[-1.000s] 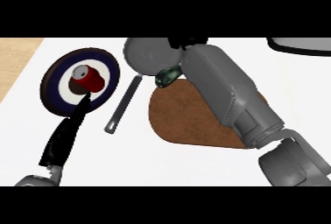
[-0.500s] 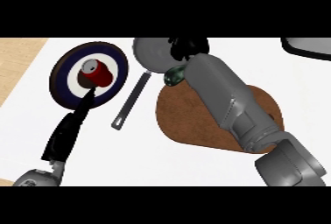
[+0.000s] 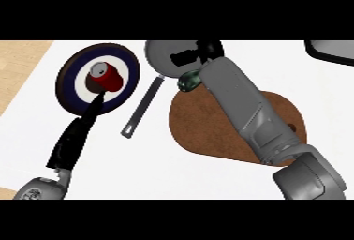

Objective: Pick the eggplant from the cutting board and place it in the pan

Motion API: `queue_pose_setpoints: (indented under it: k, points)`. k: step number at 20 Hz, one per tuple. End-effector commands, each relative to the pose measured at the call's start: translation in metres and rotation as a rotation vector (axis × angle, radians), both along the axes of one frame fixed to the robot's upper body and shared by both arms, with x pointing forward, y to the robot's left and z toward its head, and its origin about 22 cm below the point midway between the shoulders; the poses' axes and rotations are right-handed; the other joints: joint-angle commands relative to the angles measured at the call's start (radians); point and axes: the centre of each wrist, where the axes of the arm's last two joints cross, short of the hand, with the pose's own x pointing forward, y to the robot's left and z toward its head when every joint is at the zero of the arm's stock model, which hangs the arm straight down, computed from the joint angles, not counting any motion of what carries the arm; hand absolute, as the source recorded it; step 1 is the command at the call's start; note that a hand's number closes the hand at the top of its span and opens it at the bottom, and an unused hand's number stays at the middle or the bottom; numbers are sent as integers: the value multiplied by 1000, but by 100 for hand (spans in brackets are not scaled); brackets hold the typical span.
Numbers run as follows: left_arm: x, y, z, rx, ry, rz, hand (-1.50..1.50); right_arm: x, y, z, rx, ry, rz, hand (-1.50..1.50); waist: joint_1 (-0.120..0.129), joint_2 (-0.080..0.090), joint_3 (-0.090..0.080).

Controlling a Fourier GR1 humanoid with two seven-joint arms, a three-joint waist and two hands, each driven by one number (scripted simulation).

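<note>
The grey pan (image 3: 160, 52) lies at the top centre, its handle (image 3: 142, 108) running down and to the left. My right hand (image 3: 202, 50) reaches across the brown cutting board (image 3: 207, 129) and hangs over the pan, fingers curled. The dark eggplant (image 3: 188, 82) shows just under the wrist, between the board's far edge and the pan's near rim. The hand is not holding it. My left hand (image 3: 75, 136) rests closed at the lower left, fingers pointing up toward the plate.
A navy and white plate (image 3: 77, 79) with a red can (image 3: 108, 78) on it sits left of the pan. A dark object (image 3: 333, 48) pokes in at the top right. A wooden strip (image 3: 17, 70) borders the white counter on the left.
My right hand has shifted a little over the board's far edge toward the pan. The left hand has stayed where it was.
</note>
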Motion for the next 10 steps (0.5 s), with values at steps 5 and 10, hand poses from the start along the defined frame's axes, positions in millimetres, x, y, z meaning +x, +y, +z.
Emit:
queue_pose_setpoints:
  k: [5,10]
  points:
    - [2,3,1,2,3,23,0,2,-5,8,204,-210,-209,-150,-24,-11,0]
    - [-5,7,-9,0,24,46,0,9,-38,4,280,-253,-393,-150,-51,-14,0]
